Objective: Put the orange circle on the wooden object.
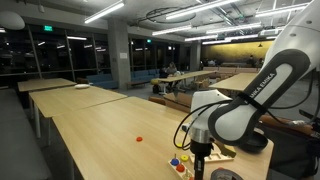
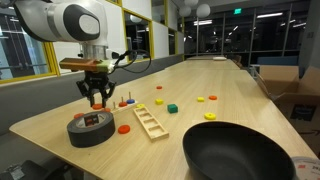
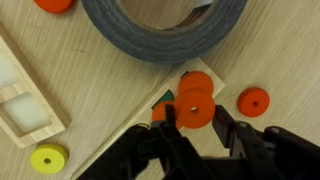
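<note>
In the wrist view my gripper [image 3: 196,118] is shut on the orange circle [image 3: 195,104], a flat disc with a small centre hole, and holds it above the table. Another orange piece [image 3: 198,82] lies right under it, on a green shape. The wooden object [image 3: 25,100], a pale board with recesses, lies to the left in the wrist view. In an exterior view the gripper [image 2: 98,100] hangs just beyond the tape roll, with the board [image 2: 150,121] beside it to the right.
A grey tape roll [image 3: 165,28] [image 2: 90,129] lies close to the gripper. A big black bowl [image 2: 240,150] stands near the table's front. Loose pieces lie around: a red-orange disc [image 3: 254,101], a yellow disc [image 3: 48,158], an orange disc [image 2: 124,128] and a green piece [image 2: 172,108].
</note>
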`<action>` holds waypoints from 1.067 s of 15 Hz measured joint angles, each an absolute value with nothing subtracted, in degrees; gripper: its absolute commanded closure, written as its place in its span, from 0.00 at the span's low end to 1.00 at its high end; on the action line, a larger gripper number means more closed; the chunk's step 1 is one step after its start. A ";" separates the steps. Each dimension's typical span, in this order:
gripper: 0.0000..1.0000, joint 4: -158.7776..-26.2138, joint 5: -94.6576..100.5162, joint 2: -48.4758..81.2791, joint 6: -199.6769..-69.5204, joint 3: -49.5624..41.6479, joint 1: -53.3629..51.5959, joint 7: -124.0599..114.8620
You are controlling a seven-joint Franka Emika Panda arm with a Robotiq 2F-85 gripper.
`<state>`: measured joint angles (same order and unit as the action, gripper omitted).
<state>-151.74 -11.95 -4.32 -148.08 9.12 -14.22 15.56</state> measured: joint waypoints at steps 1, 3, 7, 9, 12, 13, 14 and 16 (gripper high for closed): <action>0.75 -151.71 -11.97 -4.14 -148.30 9.28 -14.22 15.56; 0.75 -151.64 -11.99 -3.77 -148.87 9.49 -14.22 15.56; 0.75 -151.38 -11.99 -2.90 -149.85 9.68 -14.22 15.56; 0.75 -151.18 -11.99 -2.48 -150.26 9.73 -14.22 15.56; 0.75 -150.78 -11.99 -2.06 -150.87 9.73 -14.22 15.56; 0.75 -150.66 -11.99 -1.94 -151.12 9.73 -14.21 15.56; 0.75 -150.48 -11.99 -1.78 -151.26 9.73 -14.20 15.56; 0.75 -150.30 -11.99 -1.59 -151.58 9.73 -14.15 15.56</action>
